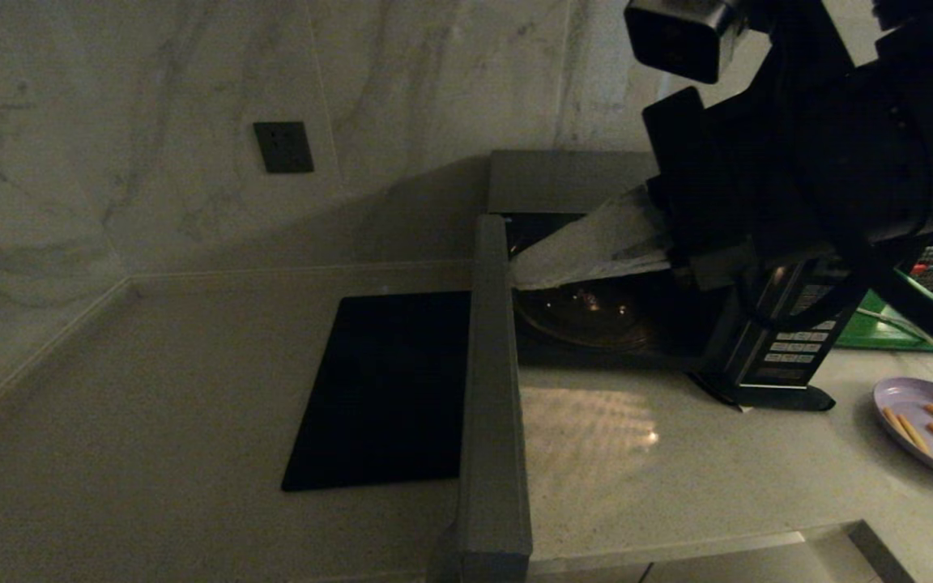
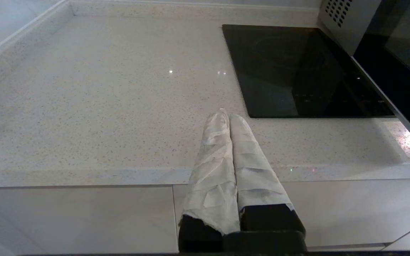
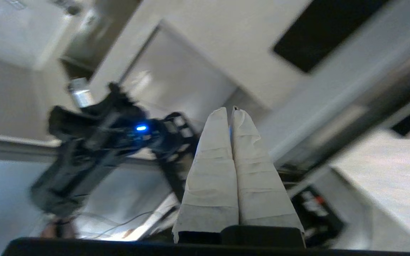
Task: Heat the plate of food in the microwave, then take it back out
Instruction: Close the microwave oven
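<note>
The microwave (image 1: 790, 340) stands with its door (image 1: 492, 389) swung open, and its glass turntable (image 1: 588, 314) is bare. To the right of the microwave, the light-purple plate of food (image 1: 924, 437) sits on the counter, carrying orange-tan sticks. My right gripper (image 1: 517, 274) is shut and empty, its white-wrapped fingers lying across the top of the oven opening, close to the door. In the right wrist view, this gripper (image 3: 230, 111) points past the door's edge. My left gripper (image 2: 226, 114) is shut on nothing, low over the counter's front edge, left of the microwave (image 2: 400, 53).
A flat black slab (image 1: 389, 389) lies on the counter left of the open door, also visible as the slab (image 2: 297, 71) in the left wrist view. A green board (image 1: 871, 328) lies behind the plate. A dark wall socket (image 1: 283, 146) sits on the marble wall.
</note>
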Controlling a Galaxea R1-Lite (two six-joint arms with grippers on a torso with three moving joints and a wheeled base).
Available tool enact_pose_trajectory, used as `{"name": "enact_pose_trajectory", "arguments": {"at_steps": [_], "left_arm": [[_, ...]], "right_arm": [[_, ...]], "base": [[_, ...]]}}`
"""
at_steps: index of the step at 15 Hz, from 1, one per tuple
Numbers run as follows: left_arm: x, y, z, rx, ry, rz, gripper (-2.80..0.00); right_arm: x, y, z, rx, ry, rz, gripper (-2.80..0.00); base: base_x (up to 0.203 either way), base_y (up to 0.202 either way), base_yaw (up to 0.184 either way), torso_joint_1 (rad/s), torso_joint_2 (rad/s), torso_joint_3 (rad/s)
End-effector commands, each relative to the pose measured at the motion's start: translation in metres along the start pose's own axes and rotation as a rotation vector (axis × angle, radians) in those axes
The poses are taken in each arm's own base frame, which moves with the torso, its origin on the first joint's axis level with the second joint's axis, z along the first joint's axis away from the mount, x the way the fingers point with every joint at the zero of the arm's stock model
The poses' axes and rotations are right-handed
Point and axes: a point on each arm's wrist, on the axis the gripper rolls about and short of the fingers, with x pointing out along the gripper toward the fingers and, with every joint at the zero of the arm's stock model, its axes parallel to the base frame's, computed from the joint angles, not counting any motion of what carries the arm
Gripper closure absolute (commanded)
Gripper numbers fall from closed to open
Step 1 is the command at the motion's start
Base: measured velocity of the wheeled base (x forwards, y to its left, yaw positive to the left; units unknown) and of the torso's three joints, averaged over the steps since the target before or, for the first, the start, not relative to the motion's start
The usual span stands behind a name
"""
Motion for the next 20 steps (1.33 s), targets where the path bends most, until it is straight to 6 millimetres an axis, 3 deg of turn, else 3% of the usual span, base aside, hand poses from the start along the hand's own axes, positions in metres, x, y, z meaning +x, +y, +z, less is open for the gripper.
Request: {"name": "enact_pose_trajectory", "arguments": {"at_steps": [1, 4, 9, 14, 20], "left_arm": [[0.0, 0.0, 0.0, -0.001, 0.001, 0.001, 0.0], [0.0, 0.0, 0.0, -0.001, 0.001, 0.001, 0.0], [0.0, 0.0, 0.0, -0.001, 0.001, 0.001, 0.0], [0.0, 0.0, 0.0, -0.001, 0.001, 0.001, 0.0], [0.0, 0.0, 0.0, -0.001, 0.0, 0.001, 0.0]], "right_arm": [[0.026, 0.005, -0.007, 0.015, 0.056, -0.002, 0.0], [0.052, 0.012, -0.017, -0.002, 0.092, -0.062, 0.0], [0.073, 0.022, -0.029, -0.03, 0.127, -0.107, 0.0], [0.078, 0.02, -0.037, -0.031, 0.157, -0.205, 0.0], [0.061, 0.018, -0.037, 0.005, 0.083, -0.391, 0.0]], "base": [[0.0, 0.0, 0.0, 0.0, 0.0, 0.0], [0.0, 0.0, 0.0, 0.0, 0.0, 0.0], [0.0, 0.0, 0.0, 0.0, 0.0, 0.0], [0.0, 0.0, 0.0, 0.0, 0.0, 0.0], [0.0, 0.0, 0.0, 0.0, 0.0, 0.0]]}}
